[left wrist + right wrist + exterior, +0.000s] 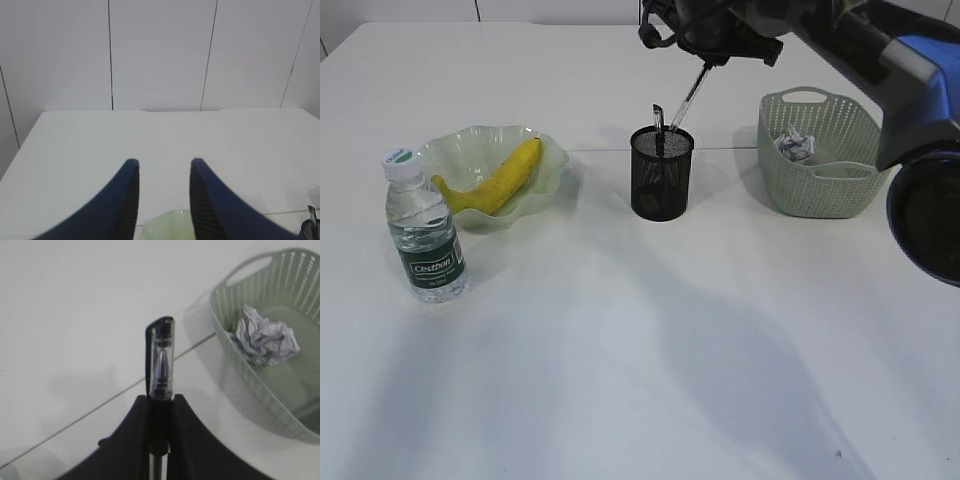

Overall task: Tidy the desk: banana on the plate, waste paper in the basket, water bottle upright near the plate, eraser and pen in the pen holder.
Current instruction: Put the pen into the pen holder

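Note:
My right gripper (708, 58) hangs over the black mesh pen holder (662, 172), shut on a clear pen (688, 98) that slants down to the holder's mouth. In the right wrist view the pen (161, 357) juts out past the right gripper (160, 397). A second dark, pen-like tip (658, 116) sticks out of the holder. The banana (500, 178) lies on the pale green plate (548, 150). The water bottle (425, 235) stands upright in front of the plate. Waste paper (796, 143) lies in the green basket (820, 190). The eraser is hidden. My left gripper (162, 161) is open and empty high up, well back from the plate.
In the right wrist view the basket (235, 365) with the crumpled paper (265, 337) sits to the right of the pen. The right arm's blue and black body (920, 150) hangs over the table's right side. White wall panels stand behind the table's far edge (175, 110).

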